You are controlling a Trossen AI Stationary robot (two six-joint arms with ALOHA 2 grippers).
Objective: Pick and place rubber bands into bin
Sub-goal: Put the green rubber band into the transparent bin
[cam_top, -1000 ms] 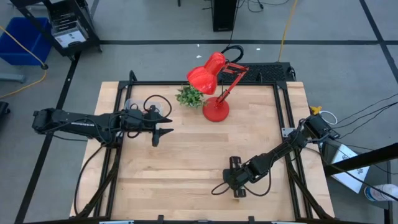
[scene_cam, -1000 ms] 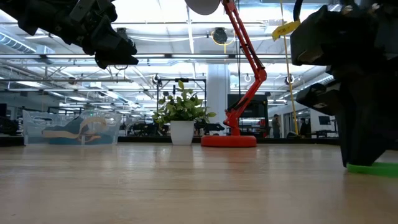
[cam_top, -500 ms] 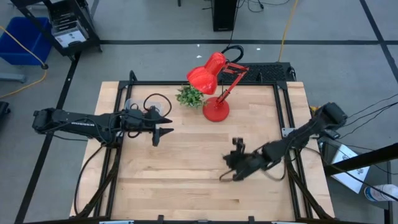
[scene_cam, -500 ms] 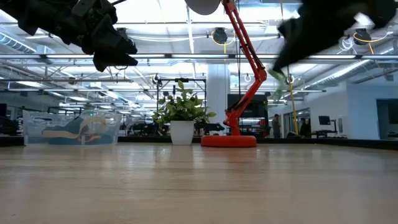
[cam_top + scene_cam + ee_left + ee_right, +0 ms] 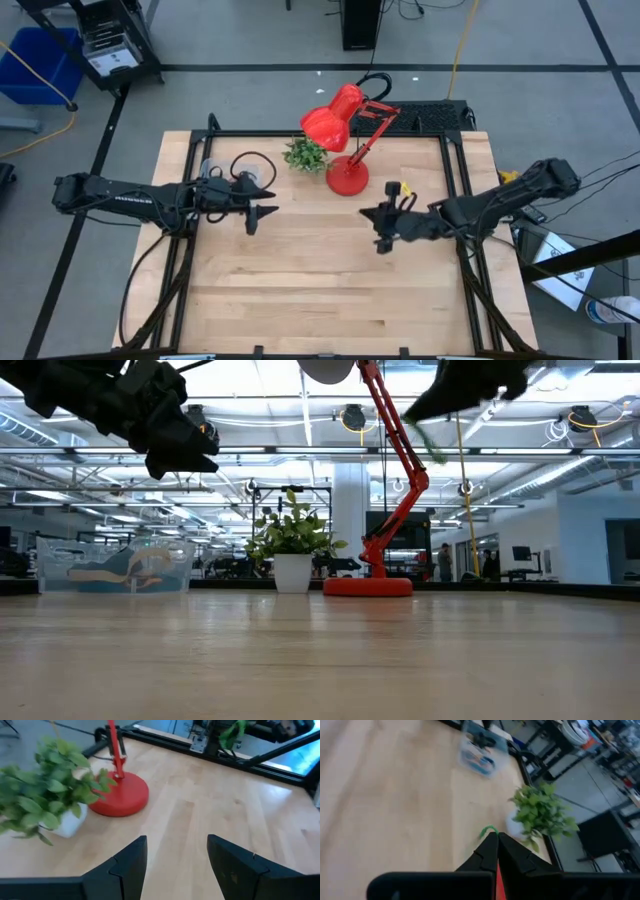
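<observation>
Band: your right gripper [image 5: 496, 836] is clamped on a green rubber band [image 5: 487, 829], carried high above the table [image 5: 300, 290].
Handling: expect it light, floppy and stretchy; pinch one strand, as here.
Left gripper [image 5: 176, 851]: fingers apart, empty, hovering near the bin [image 5: 112, 564].
Bin: clear tray at the table's far left corner, already holding bands.
Surface: bare pale wood.
Room: red lamp [image 5: 340, 125], potted plant [image 5: 306, 154], open workshop behind.

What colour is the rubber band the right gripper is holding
Green; the rubber band shows best in the right wrist view, pinched in the right gripper.

Right pincer [image 5: 382, 228] shut, raised mid-table; left pincer [image 5: 258, 212] open, aloft.
</observation>
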